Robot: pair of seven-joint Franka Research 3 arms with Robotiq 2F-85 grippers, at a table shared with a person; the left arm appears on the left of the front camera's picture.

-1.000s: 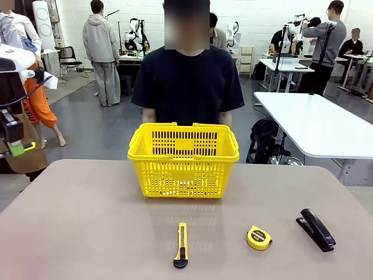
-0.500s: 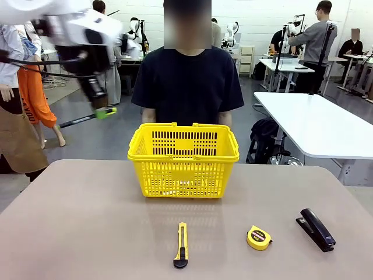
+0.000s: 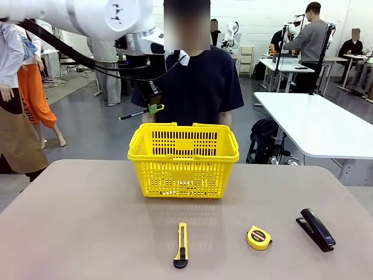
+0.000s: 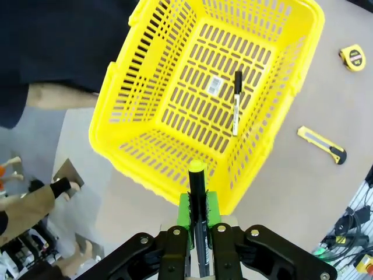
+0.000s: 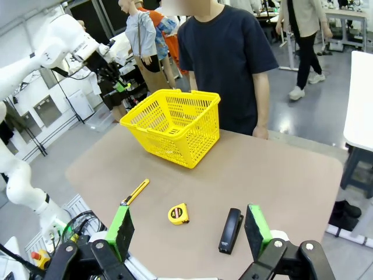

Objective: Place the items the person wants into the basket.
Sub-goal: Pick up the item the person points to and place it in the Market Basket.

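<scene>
Above the yellow basket [image 3: 183, 160], near its far left corner, we see the left gripper [image 3: 152, 108] clamped on a slim black pen [image 3: 131, 115], which juts out sideways from the green pads [image 4: 185, 205], well clear of the rim. From the left wrist view we look straight down the pen: its yellow tip hangs over one slotted wall, with the basket's floor spread out beyond it. On that floor lies a white marker [image 4: 236, 102] with a black cap, well apart from the held pen and far below it. Behind the basket, at the far side of the table [image 3: 87, 221], stands the person [image 3: 189, 81] in a dark navy T-shirt, arms down.

Closer to us, the table carries three loose tools in a row: a yellow utility knife [image 3: 182, 245] in front of the basket, a round yellow tape measure [image 3: 259, 237] to its right, and the black stapler [image 3: 316, 229] farthest right, none touching another. From the right wrist view we find the right gripper [image 5: 189, 230] with its jaws spread wide and nothing between the pads; it hovers high over the near edge, and the stapler lies on the tabletop far below it, seen just inside the gripper's right-hand finger.
</scene>
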